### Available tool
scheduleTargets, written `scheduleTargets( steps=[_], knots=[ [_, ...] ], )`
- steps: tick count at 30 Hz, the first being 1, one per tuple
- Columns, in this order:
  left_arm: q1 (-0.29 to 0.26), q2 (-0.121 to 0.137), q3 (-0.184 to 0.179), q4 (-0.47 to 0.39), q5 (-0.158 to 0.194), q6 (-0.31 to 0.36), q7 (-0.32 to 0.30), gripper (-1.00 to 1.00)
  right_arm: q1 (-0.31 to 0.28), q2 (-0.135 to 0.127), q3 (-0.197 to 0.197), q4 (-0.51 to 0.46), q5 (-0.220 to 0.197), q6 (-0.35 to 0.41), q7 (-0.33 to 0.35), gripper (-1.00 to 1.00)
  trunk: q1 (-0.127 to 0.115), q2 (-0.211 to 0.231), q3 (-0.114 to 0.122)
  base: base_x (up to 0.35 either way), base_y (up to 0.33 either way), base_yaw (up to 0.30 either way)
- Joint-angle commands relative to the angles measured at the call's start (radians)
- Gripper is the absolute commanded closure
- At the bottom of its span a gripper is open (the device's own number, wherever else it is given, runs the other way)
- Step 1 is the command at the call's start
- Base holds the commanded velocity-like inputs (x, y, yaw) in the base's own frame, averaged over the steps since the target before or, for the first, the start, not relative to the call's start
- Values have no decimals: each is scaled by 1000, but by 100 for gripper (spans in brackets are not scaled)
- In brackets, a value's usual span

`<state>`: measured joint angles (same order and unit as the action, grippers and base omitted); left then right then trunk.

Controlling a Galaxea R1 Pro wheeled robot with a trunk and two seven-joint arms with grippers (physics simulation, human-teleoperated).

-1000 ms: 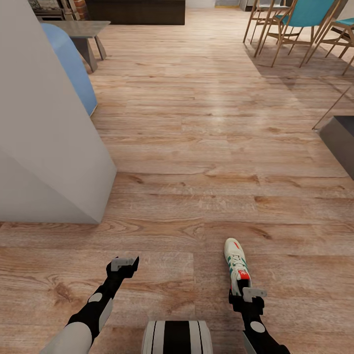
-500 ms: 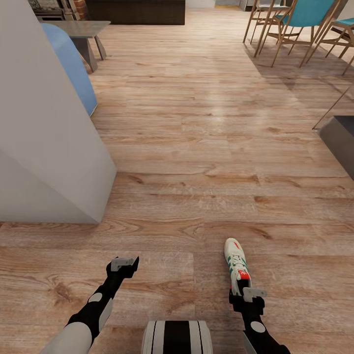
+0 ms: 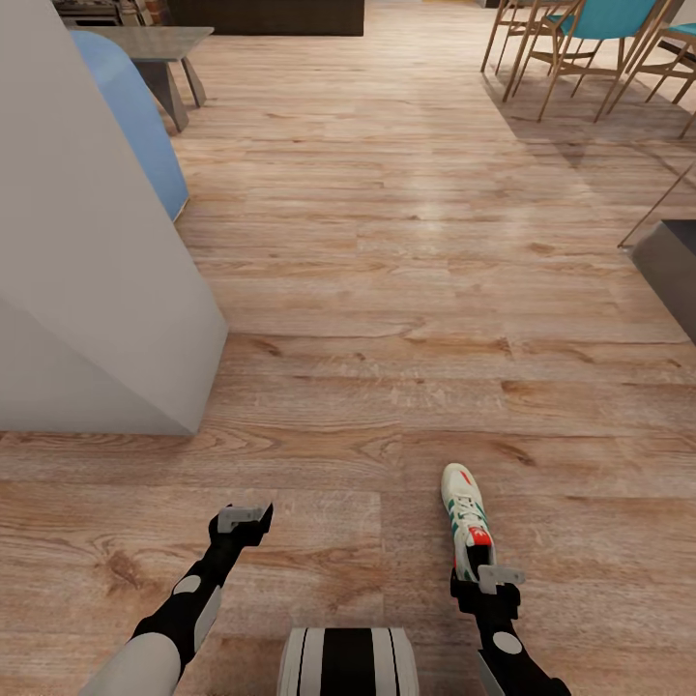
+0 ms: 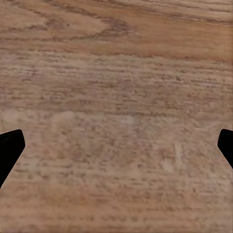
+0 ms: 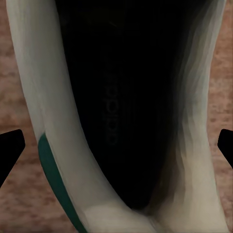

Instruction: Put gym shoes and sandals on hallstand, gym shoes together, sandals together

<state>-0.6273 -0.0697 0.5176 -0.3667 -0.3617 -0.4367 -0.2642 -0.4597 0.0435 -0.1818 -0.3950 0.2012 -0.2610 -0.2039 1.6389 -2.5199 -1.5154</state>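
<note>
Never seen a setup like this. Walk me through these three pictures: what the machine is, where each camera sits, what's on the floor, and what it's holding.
This is a simulated wheeled robot with two arms. The wide picture comes from its head, looking down over both arms at the wood-plank floor.

The other two pictures come from cameras near each gripper. The left gripper hangs over bare planks, its fingertips wide apart and empty.

The right gripper sits at the heel end of a white gym shoe with green stripes. Its camera looks straight into the shoe's dark opening. Whether it is gripping the shoe is unclear.

A grey wall corner stands to the left, chairs far ahead.
</note>
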Motion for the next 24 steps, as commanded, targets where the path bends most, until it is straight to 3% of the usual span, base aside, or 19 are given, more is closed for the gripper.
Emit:
scheduleTargets(
  steps=[1, 4, 14, 24],
  knots=[
    [0, -1, 9, -1, -5, -2, -7, -100, -1, 1, -7, 1, 10, -3, -2, -100, 0, 0, -1, 0, 0, 0],
    [0, -1, 9, -2, -5, -2, -7, -100, -1, 1, -7, 1, 10, -3, -2, -100, 0, 0, -1, 0, 0, 0],
    [0, -1, 9, -3, -5, -3, -7, -100, -1, 1, -7, 1, 10, -3, -2, -100, 4, -3, -39, 0, 0, 0],
    [0, -1, 9, -3, -5, -3, -7, -100, -1, 1, -7, 1, 10, -3, -2, -100, 4, -3, -39, 0, 0, 0]
  ],
)
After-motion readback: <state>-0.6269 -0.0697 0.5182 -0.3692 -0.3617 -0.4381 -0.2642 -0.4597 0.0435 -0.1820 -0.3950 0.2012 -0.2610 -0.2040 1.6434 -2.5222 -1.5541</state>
